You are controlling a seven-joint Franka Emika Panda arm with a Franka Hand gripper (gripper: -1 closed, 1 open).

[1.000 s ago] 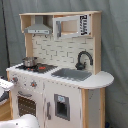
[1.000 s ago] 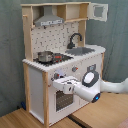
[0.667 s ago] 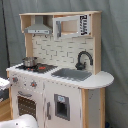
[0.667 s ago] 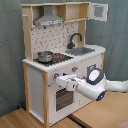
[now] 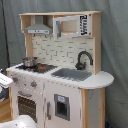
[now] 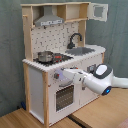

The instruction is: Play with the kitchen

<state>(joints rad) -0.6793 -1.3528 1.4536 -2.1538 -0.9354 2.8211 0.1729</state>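
Observation:
The kitchen (image 5: 65, 95) (image 6: 37, 85) is a tall white and light-wood toy unit. It has a black faucet (image 5: 84, 59) (image 6: 75, 39), a grey sink (image 5: 74, 74) (image 6: 83, 51), and a small metal pot (image 5: 30, 62) (image 6: 45, 56) on the stovetop. In the second exterior view my gripper (image 6: 59, 76) reaches in from the second exterior view's right. It sits at the knob panel (image 6: 54, 76) just above the oven door (image 6: 64, 96). In the first exterior view only a white piece of the gripper (image 5: 3, 79) shows at the first exterior view's left edge.
A hood (image 5: 38, 29) (image 6: 50, 21) and an upper cabinet with an open door (image 6: 99, 11) top the unit. My white arm (image 6: 106, 81) stretches across the front of the lower cabinet. A wooden table surface (image 6: 100, 112) lies below, with a grey curtain behind.
My gripper has risen to the upper part of the knob panel and moved closer to the kitchen's front. The white piece now shows at the first exterior view's left edge.

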